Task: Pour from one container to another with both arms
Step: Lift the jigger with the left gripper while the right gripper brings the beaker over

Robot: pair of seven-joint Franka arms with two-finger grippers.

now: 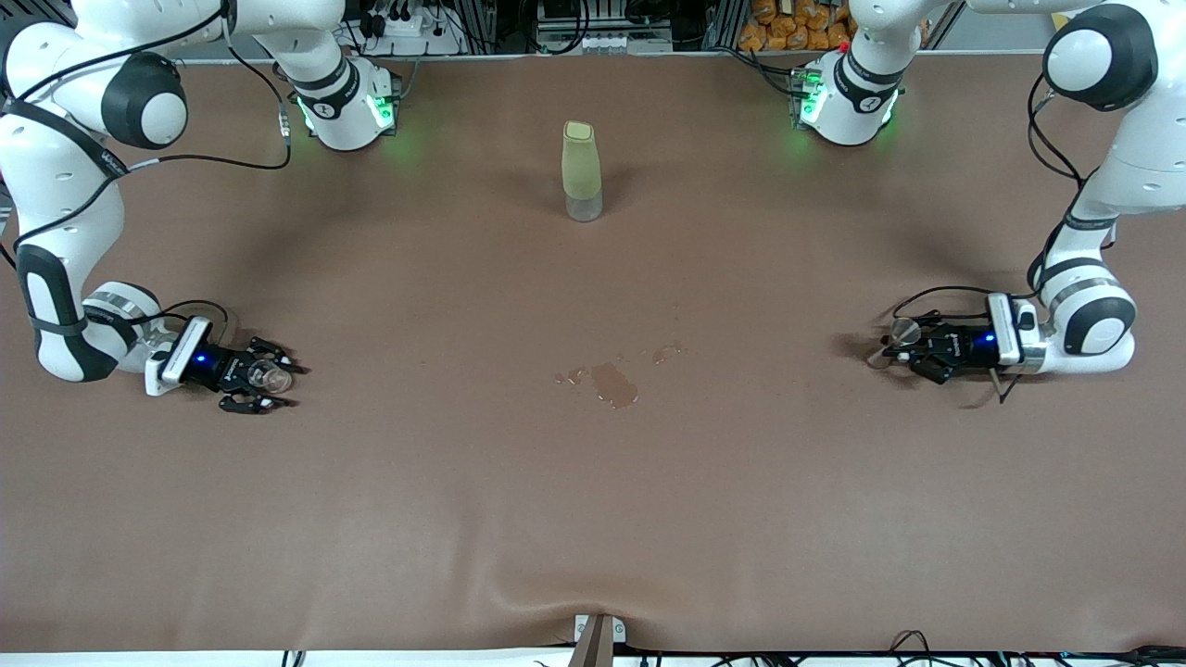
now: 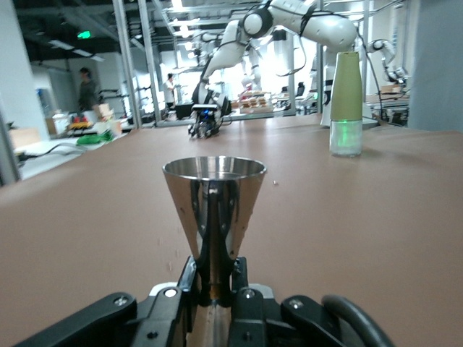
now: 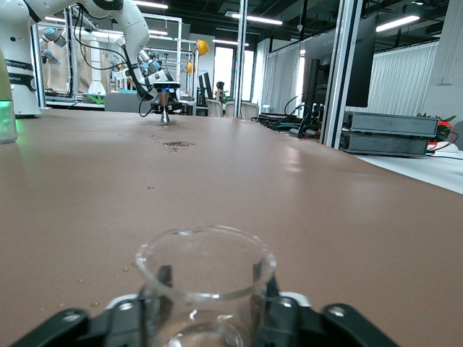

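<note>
Brown table (image 1: 593,519), wet patch (image 1: 613,382) mid; lab w/ ceiling strip lights (image 3: 257,19), glass partitions.

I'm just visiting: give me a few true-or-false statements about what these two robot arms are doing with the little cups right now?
1. The left gripper is shut on the steel jigger. True.
2. The glass cup sits between the right gripper fingers. True.
3. The pale-green bottle lies on its side. False: it stands upright.
4. The tabletop is completely dry. False: a small puddle lies mid-table.
5. Both cups are raised high above the table. False: both are low at table level.
</note>
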